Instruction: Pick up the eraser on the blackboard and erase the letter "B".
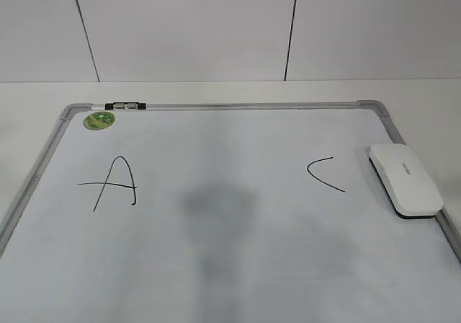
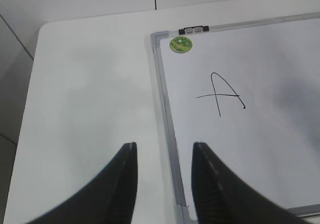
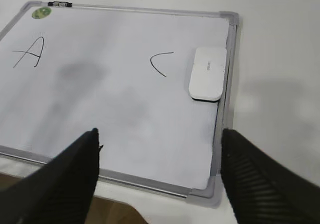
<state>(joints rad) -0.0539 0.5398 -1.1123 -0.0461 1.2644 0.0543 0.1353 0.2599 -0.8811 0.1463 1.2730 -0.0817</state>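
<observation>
The blackboard (image 1: 216,265) is a white dry-erase board with a grey frame and lies flat on the table. The white eraser (image 1: 405,179) rests on it at the right edge; it also shows in the right wrist view (image 3: 207,73). No letter "B" shows; a grey smudge (image 1: 216,200) sits mid-board between a black "A" (image 1: 114,183) and a curved "C" stroke (image 1: 325,173). My left gripper (image 2: 164,156) is open and empty over the board's left frame. My right gripper (image 3: 159,139) is wide open and empty above the board's near right corner. Neither gripper shows in the exterior view.
A round green sticker (image 1: 99,121) and a small black clip (image 1: 124,107) sit at the board's far left corner. A white table (image 2: 90,94) surrounds the board. A white tiled wall (image 1: 216,27) stands behind.
</observation>
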